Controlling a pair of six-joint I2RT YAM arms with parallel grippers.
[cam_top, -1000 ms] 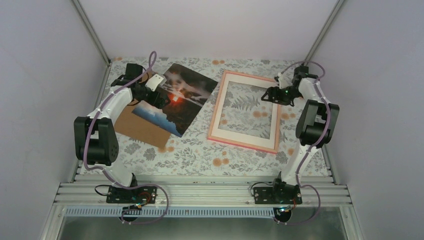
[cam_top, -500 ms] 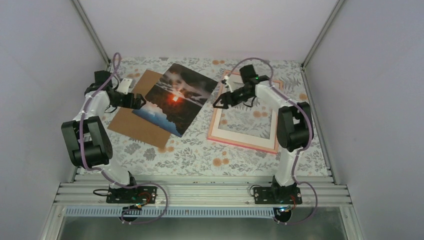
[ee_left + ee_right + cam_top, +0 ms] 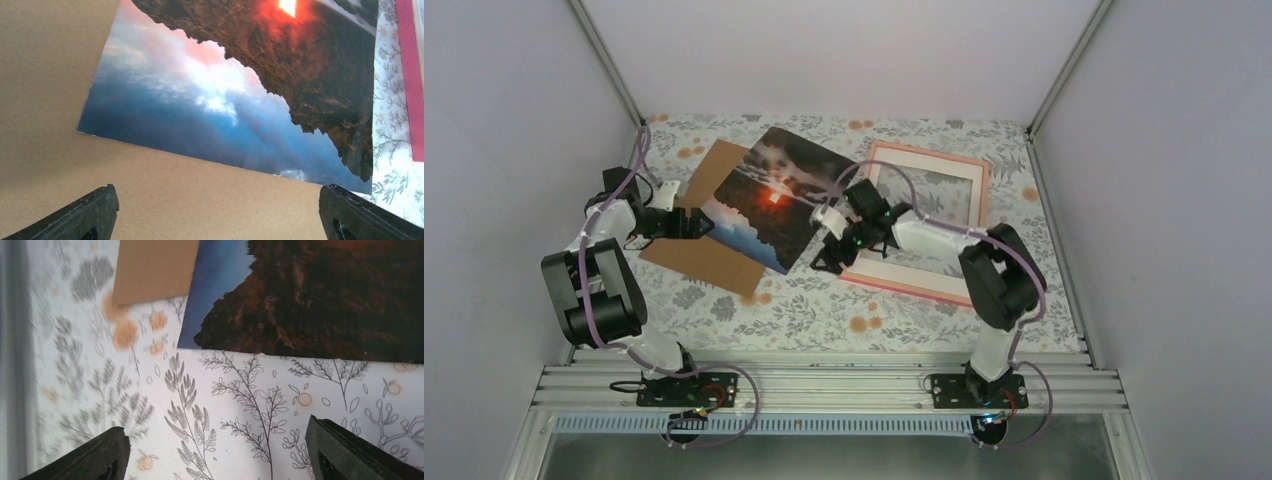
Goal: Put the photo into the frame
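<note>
The photo [image 3: 769,200], a dark sunset print, lies face up with its left part on the brown board [image 3: 709,255]. In the left wrist view the photo [image 3: 225,90] fills the upper field above my left gripper [image 3: 220,220], whose jaws stand wide open over the bare board, holding nothing. My left gripper [image 3: 704,224] hovers at the photo's left edge. The pink frame [image 3: 934,153] lies flat to the right. My right gripper [image 3: 826,262] is open, low over the tablecloth between frame and photo. From the right wrist, the photo's corner [image 3: 325,300] shows just ahead of the right gripper [image 3: 215,455].
A white card mat [image 3: 904,275] sits inside the frame. The brown board [image 3: 50,100] sticks out left of and below the photo; its corner [image 3: 155,270] shows in the right wrist view. Flowered tablecloth [image 3: 824,310] covers the table, with walls on three sides.
My right arm has swung left from the frame's far right side to the photo's near right corner, its jaws widening. My left arm has drawn back off the photo toward the board's left side.
</note>
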